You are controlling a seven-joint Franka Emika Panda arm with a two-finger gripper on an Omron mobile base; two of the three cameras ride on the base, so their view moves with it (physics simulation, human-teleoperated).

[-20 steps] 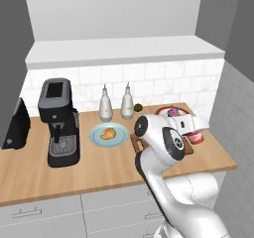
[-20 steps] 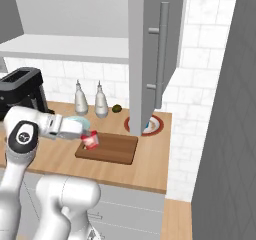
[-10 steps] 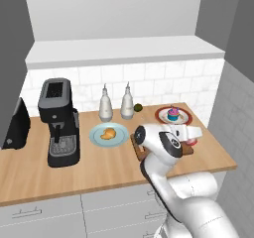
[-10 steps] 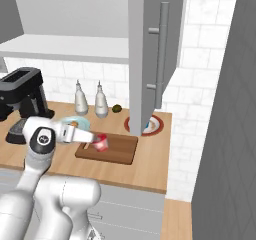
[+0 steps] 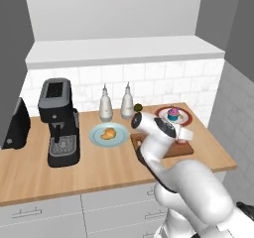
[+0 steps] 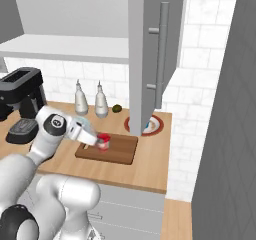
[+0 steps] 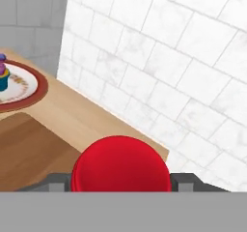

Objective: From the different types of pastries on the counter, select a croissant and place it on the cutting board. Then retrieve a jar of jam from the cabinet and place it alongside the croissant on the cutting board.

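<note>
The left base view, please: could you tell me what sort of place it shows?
A home kitchen, rendered: a wood-grain counter over grey drawers, a white tiled wall behind, a black coffee machine, and a croissant on a plate.

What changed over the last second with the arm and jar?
The gripper carried the jar of jam rightward and down, from over the cutting board to just above its surface; the jaws look shut on it. The croissant stayed on its plate, the cupcake on its own, and both bottles did not move.
</note>
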